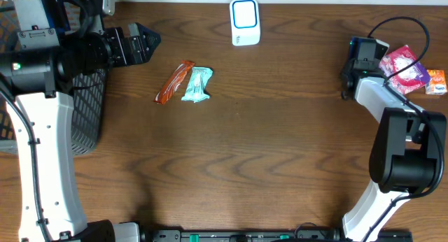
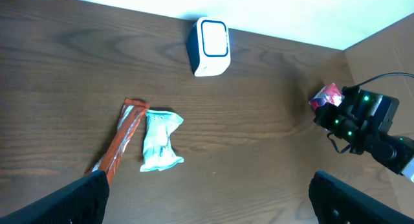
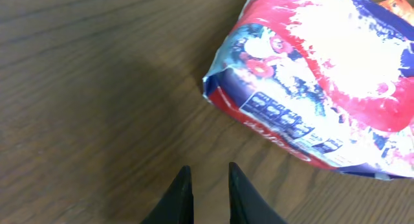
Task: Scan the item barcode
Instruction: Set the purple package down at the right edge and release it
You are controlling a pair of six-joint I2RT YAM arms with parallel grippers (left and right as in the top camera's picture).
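The white barcode scanner (image 1: 245, 22) stands at the table's back edge and also shows in the left wrist view as the scanner (image 2: 210, 46). An orange-red bar wrapper (image 1: 175, 82) and a teal packet (image 1: 197, 85) lie side by side in front of my left gripper (image 1: 143, 43), which is wide open and empty above the table. A red and white pouch (image 3: 323, 81) lies flat on the wood at far right. My right gripper (image 3: 209, 175) hovers just beside it, its jaws only a narrow slit apart with nothing between them.
A black mesh basket (image 1: 87, 109) sits at the left edge under my left arm. A small orange packet (image 1: 435, 82) lies next to the pouch (image 1: 404, 68) at the right edge. A black cable loops over the right arm.
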